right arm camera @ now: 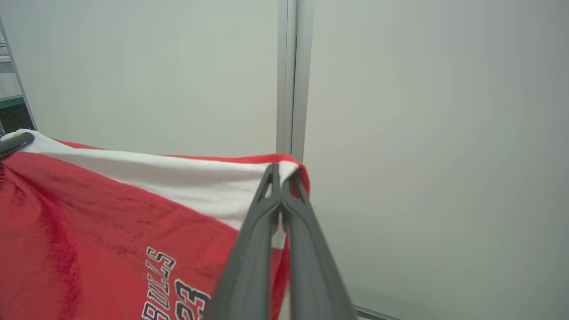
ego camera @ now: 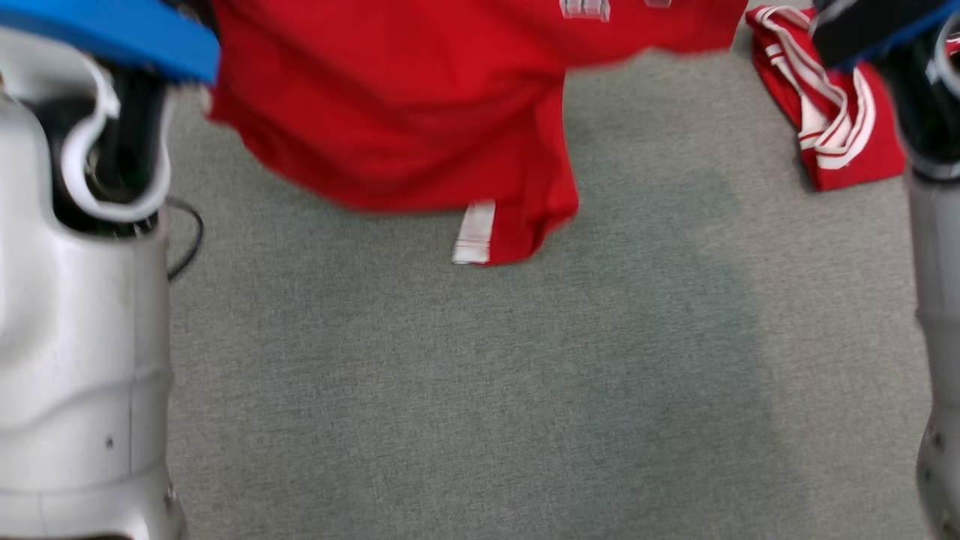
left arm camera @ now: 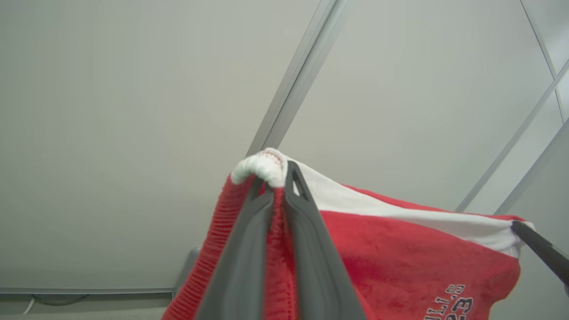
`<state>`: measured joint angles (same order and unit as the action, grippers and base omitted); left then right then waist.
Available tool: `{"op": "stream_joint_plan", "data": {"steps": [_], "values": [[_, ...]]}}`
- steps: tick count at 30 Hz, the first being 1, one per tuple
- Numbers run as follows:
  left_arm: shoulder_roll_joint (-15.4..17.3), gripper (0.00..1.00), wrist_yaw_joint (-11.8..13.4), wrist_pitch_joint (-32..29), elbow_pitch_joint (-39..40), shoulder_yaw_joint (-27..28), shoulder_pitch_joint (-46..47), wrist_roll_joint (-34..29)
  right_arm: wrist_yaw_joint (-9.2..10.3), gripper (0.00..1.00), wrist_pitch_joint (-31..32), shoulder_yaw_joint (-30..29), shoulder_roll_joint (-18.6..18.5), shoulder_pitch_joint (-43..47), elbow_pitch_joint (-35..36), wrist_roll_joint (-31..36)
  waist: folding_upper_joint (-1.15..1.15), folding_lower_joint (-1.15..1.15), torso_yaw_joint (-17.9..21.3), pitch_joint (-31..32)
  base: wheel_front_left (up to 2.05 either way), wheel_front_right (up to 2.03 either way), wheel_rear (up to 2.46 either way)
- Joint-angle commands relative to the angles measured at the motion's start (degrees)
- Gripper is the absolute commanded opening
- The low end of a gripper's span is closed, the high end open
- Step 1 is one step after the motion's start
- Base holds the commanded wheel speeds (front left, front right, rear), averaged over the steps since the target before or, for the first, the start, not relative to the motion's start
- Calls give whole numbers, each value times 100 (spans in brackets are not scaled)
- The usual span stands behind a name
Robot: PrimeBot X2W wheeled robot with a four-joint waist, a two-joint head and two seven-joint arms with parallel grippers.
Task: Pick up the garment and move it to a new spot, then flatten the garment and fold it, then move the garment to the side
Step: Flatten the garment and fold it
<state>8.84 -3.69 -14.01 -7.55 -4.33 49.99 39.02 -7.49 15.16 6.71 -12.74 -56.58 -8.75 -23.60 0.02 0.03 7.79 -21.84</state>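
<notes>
The garment [ego camera: 420,112] is red with white trim and dark lettering, and it hangs in the air stretched between both arms above the grey carpet. In the left wrist view my left gripper [left arm camera: 274,175] is shut on one white-banded corner of the garment [left arm camera: 400,258]. My right gripper [right arm camera: 281,175] is shut on the other corner of the garment [right arm camera: 111,213] in the right wrist view. Each wrist view also catches the other arm's dark fingertip at the far end of the white band. The lower hem dangles with a white strip [ego camera: 474,232] showing.
A second red and white garment [ego camera: 829,112] lies crumpled on the carpet [ego camera: 525,390] at the upper right. A dark cable [ego camera: 191,240] loops beside my left forearm. Pale wall panels with metal seams [right arm camera: 291,75] stand ahead.
</notes>
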Motion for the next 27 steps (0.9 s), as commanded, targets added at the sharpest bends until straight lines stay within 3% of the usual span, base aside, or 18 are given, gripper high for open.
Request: {"op": "stream_joint_plan", "data": {"steps": [1, 7, 11, 15, 18, 27], "values": [[-3, 0, -69, 296, -215, 52, 410, -86, -1, 0, -405, 98, -104, -422, -259, 106, -2, -3, -85, -156, 0, 0, 0], [-101, 0, -227, 1529, -901, 169, 1271, -228, 1, 0, -1905, 334, -309, -1420, -1054, 471, -2, -3, -107, -228, 0, 0, 0], [-139, 0, -340, 2240, -1177, 24, 1243, -159, 3, 0, -2389, 563, -463, -1450, -1473, 612, -2, -3, -123, -212, 0, 0, 0], [-172, 0, -388, 2687, -1194, -556, 609, 88, 1, 0, -2220, 1151, -667, -919, -1813, 355, -2, -3, -135, -173, 0, 0, 0], [52, 0, -387, 2851, -1160, -1153, -164, 158, 0, 0, -1884, 1474, -840, -338, -1945, -31, -2, -3, -160, -62, 0, 0, 0], [506, 0, -390, 2921, -940, -2077, -2402, 189, 0, 0, -1044, 1942, -1542, 1665, -1208, -914, -2, -3, -304, 633, 0, 0, 0]]}}
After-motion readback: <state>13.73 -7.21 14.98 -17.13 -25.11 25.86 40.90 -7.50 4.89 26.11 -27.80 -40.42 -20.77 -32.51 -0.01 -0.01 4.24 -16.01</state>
